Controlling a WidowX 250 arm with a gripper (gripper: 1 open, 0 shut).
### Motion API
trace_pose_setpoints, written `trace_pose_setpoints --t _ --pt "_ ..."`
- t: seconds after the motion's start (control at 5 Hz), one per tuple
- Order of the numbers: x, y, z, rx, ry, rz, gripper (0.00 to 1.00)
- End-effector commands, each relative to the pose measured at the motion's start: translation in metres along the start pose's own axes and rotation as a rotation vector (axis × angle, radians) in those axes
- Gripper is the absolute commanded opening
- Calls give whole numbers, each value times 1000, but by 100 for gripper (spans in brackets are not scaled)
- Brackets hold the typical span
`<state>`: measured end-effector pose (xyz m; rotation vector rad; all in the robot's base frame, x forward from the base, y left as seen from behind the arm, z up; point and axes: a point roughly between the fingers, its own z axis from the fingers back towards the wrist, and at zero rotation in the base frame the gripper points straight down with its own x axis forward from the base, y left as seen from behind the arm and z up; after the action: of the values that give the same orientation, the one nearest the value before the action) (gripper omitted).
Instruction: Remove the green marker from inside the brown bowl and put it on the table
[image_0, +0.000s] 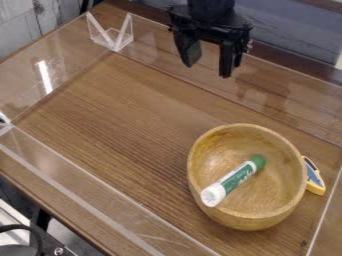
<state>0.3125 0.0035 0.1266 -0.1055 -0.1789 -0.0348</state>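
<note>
The brown bowl (215, 180), wide and shallow, sits on the table (120, 110) at the lower right. Inside it the green marker (235, 178) lies slanted, its white cap end toward the bowl's near-left rim. My black gripper (207, 58) hangs at the top centre, well behind and left of the bowl. Its fingers point down and stand open with nothing between them.
A small yellow-and-blue object (311, 176) lies just right of the bowl. Clear acrylic walls (80, 200) edge the tabletop, and a clear angled holder (110, 30) stands at the back left. Bare wood stretches left of the bowl.
</note>
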Motion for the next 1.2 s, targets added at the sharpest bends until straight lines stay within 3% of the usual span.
trace_pose_setpoints --t 0.0,0.6,1.0 --pt "7 4 17 11 -67 10 100" --pt "7 5 16 16 -74 21 100" --pt "-1 -1 3 14 -37 26 100"
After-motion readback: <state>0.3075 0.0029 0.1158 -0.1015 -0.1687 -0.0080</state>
